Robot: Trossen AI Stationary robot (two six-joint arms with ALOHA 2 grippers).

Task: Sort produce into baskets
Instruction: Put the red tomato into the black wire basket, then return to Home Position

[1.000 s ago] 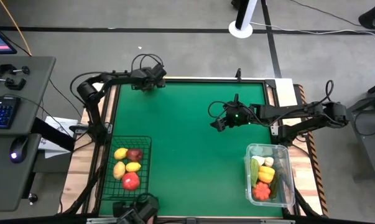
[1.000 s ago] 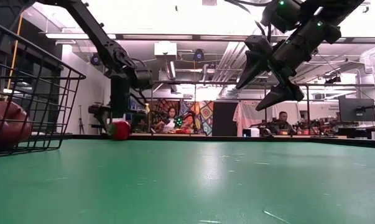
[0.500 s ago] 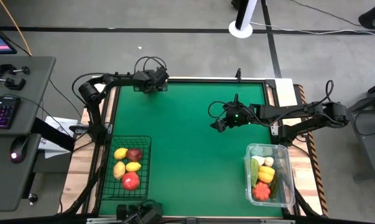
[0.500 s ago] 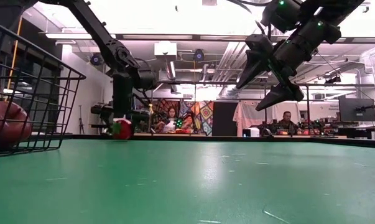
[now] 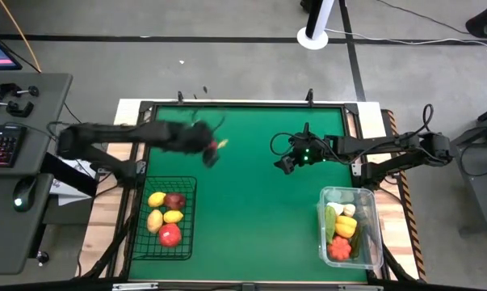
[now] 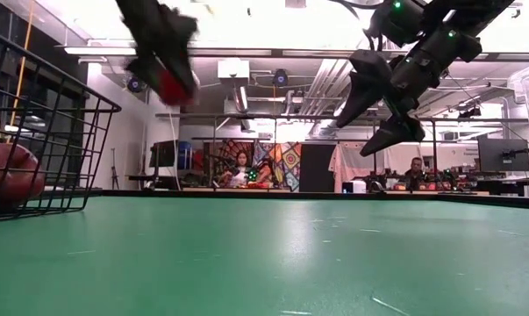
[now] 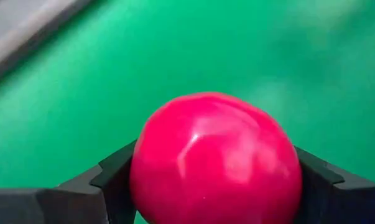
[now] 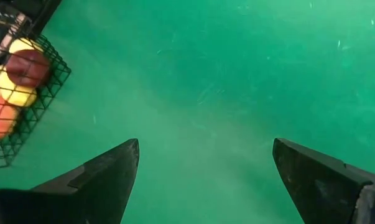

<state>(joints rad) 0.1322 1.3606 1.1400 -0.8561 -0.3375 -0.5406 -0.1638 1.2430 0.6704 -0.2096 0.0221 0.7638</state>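
Nearly done, I think: left gripper [image 7: 215, 186] is pinching the last red fruit [image 7: 215, 158], carrying it above the table, wire basket [image 5: 186, 184] waiting; right gripper [image 8: 206, 180] is hanging spread, empty.

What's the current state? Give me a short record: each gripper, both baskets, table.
left gripper: shut on red fruit, lifted above the mat near the wire basket
right gripper: open, empty, hovering over mid-table
wire basket: yellow and red pieces inside
clear basket: yellow, orange, green, white pieces inside
table: no loose produce visible
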